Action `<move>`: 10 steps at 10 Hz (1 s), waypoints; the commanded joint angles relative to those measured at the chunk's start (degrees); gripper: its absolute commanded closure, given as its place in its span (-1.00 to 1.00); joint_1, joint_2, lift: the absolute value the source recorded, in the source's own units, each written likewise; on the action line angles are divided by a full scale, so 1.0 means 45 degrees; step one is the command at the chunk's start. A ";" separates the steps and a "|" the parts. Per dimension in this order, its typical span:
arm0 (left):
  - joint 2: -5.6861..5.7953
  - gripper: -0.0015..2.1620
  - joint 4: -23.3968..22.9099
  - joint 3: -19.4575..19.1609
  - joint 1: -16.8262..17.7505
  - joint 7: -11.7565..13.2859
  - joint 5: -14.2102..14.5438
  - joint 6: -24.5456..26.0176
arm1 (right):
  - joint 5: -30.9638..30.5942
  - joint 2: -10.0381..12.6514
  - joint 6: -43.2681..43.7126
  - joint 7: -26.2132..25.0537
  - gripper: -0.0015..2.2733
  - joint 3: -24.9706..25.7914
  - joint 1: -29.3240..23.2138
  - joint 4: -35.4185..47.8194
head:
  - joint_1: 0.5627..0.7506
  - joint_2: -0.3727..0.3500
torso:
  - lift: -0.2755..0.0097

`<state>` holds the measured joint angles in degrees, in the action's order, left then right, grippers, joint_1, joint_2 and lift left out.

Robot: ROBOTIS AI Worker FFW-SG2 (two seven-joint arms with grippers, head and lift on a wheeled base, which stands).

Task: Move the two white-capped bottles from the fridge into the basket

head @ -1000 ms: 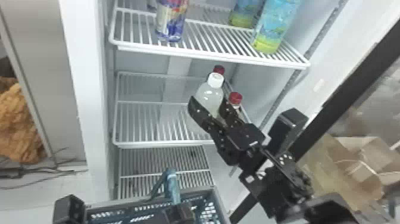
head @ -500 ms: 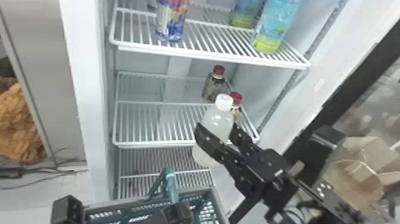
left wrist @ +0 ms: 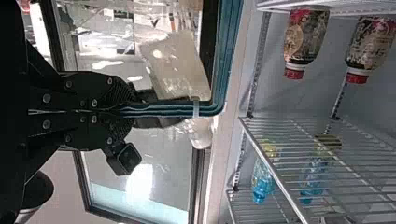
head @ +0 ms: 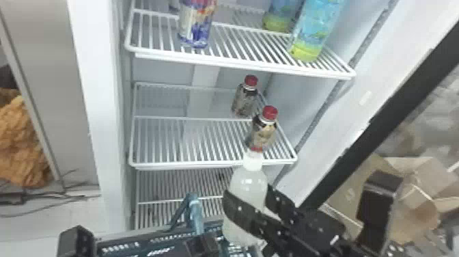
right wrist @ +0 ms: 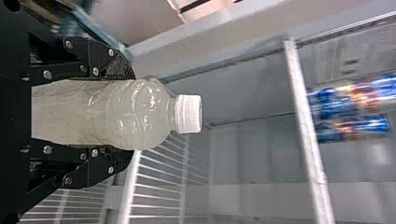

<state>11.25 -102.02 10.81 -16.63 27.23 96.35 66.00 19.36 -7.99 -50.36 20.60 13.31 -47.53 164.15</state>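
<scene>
Right pincer (right wrist: 130, 115) clasps the white-capped bottle (right wrist: 93, 114) round its sides, before the shelf (head: 215, 165), near the basket (head: 136, 234). Left pincer (left wrist: 133, 110), closed on the handle (left wrist: 168, 109), should steady it; the bottle wants lowering clear of that handle before release.

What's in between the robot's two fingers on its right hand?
A white-capped bottle with cloudy liquid inside. The right wrist view shows it between the right gripper's fingers, one on each side.
</scene>
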 commanded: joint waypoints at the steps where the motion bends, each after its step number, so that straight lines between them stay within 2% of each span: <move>1: 0.0001 0.04 -0.0001 -0.0015 -0.0021 0.0004 -0.0032 -0.0011 | 0.0218 0.0075 -0.0933 0.0012 -0.34 0.0192 -0.0155 0.0132 | 0.41 -0.94 | -0.89; 4: 0.0001 0.04 -0.0033 -0.0015 -0.0021 0.0004 -0.0032 -0.0011 | 0.1030 0.0134 -0.3183 -0.0007 -0.34 0.0319 0.0033 0.0288 | 0.41 -0.94 | -0.89; 7: 0.0001 0.04 -0.0033 -0.0015 -0.0021 0.0004 -0.0032 -0.0011 | 0.2198 0.0134 -0.3871 -0.0164 -0.34 0.0268 0.0251 -0.0274 | 0.41 -0.94 | -0.89; 8: 0.0001 0.04 -0.0033 -0.0015 -0.0021 0.0004 -0.0032 -0.0011 | 0.1944 0.0134 -0.3746 -0.0203 -0.34 0.0217 0.0283 -0.0274 | 0.41 -0.94 | -0.89; 10: 0.0020 0.04 -0.0033 0.0010 0.0010 0.0004 -0.0032 -0.0011 | 0.1970 0.0173 -0.2277 -0.0183 -0.34 0.0039 0.0345 -0.0962 | 0.41 -0.94 | -0.89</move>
<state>11.33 -102.10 10.85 -16.59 27.25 96.20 65.95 28.35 -7.31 -62.10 19.77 13.82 -46.05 160.47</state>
